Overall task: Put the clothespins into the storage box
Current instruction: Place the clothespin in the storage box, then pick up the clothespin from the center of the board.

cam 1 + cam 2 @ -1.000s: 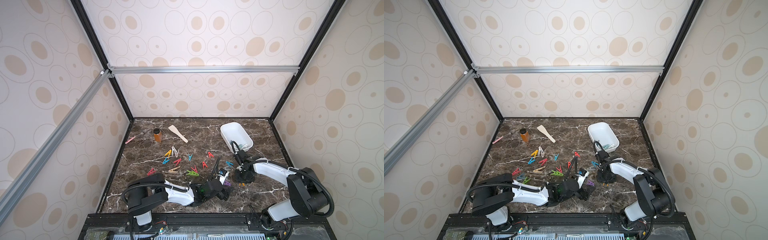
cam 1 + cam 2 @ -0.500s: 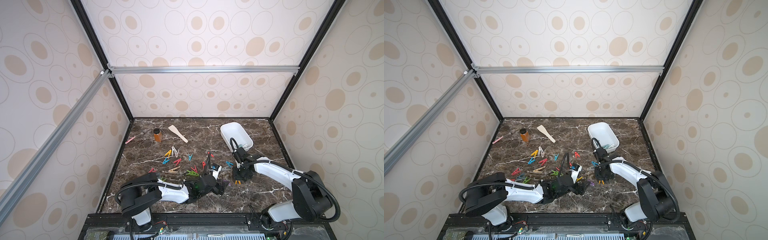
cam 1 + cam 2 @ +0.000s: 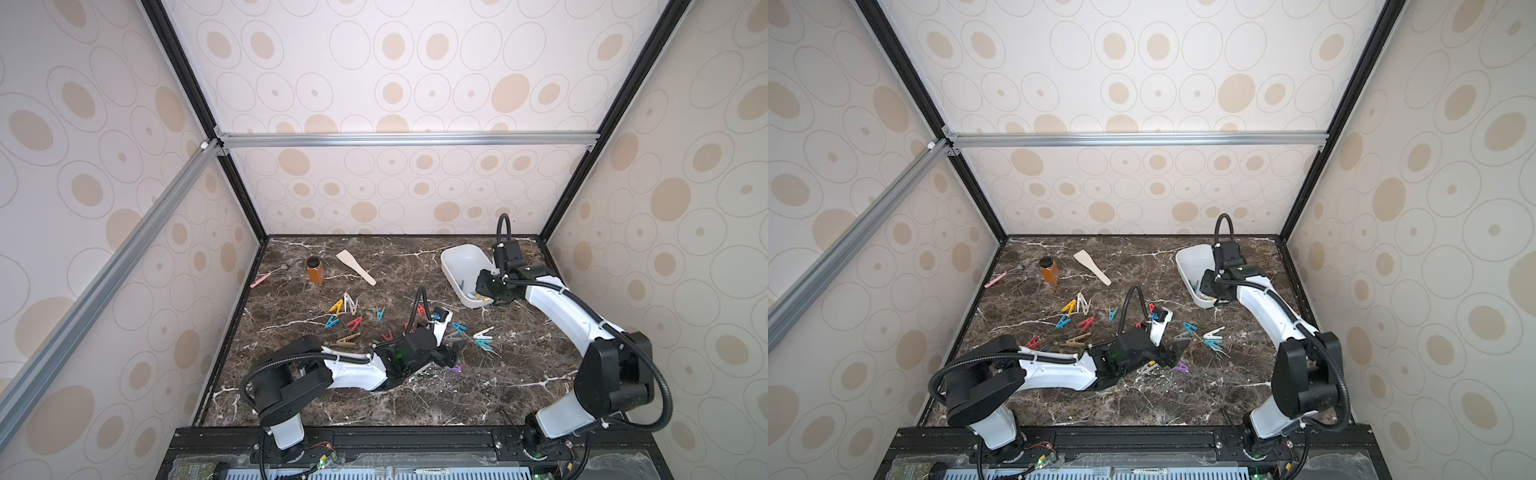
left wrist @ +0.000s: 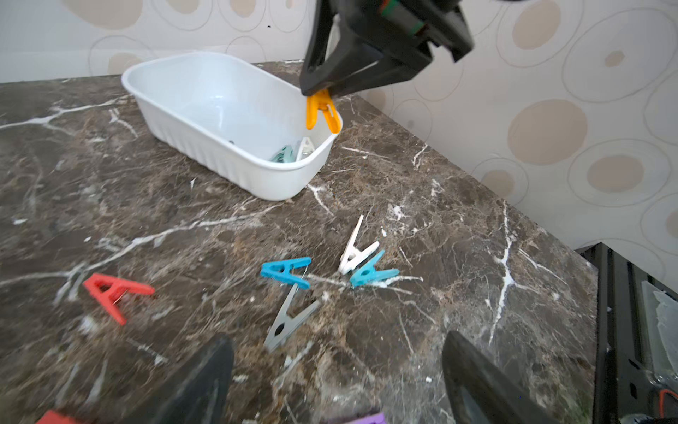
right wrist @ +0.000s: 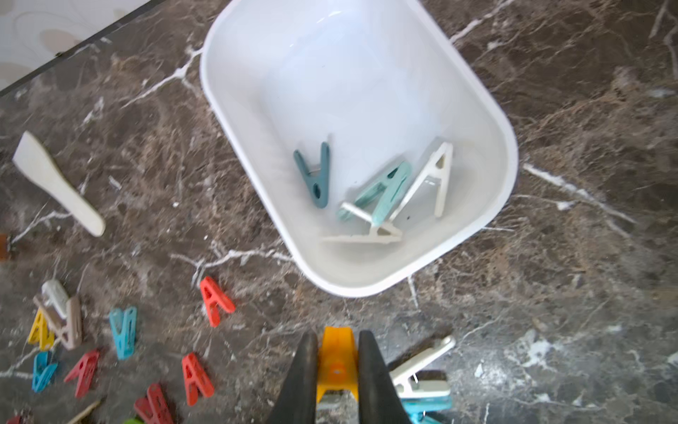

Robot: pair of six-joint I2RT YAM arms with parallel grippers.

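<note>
My right gripper (image 5: 335, 354) is shut on an orange clothespin (image 5: 335, 363), held above the near end of the white storage box (image 3: 451, 257); the left wrist view shows that clothespin (image 4: 323, 110) hanging by the box rim (image 4: 234, 165). Inside the box lie dark teal (image 5: 314, 176), light teal (image 5: 385, 191) and white (image 5: 436, 176) clothespins. My left gripper (image 4: 335, 343) stands open low over the table, nothing between its fingers, near a grey clothespin (image 4: 290, 319) and a purple one (image 3: 454, 368). Several coloured clothespins (image 3: 345, 303) are scattered mid-table.
An amber jar (image 3: 314, 269), a wooden spatula (image 3: 355, 267) and a pink-handled tool (image 3: 266, 277) lie at the back left. Blue (image 4: 286, 271), white (image 4: 356, 249), teal (image 4: 372, 273) and red (image 4: 113, 292) clothespins lie between my left gripper and the box. Patterned walls close in three sides.
My right gripper closed on the orange clothespin on the table, lifted it and carried it back to the box's near end. The left gripper shifted slightly and stayed open.
</note>
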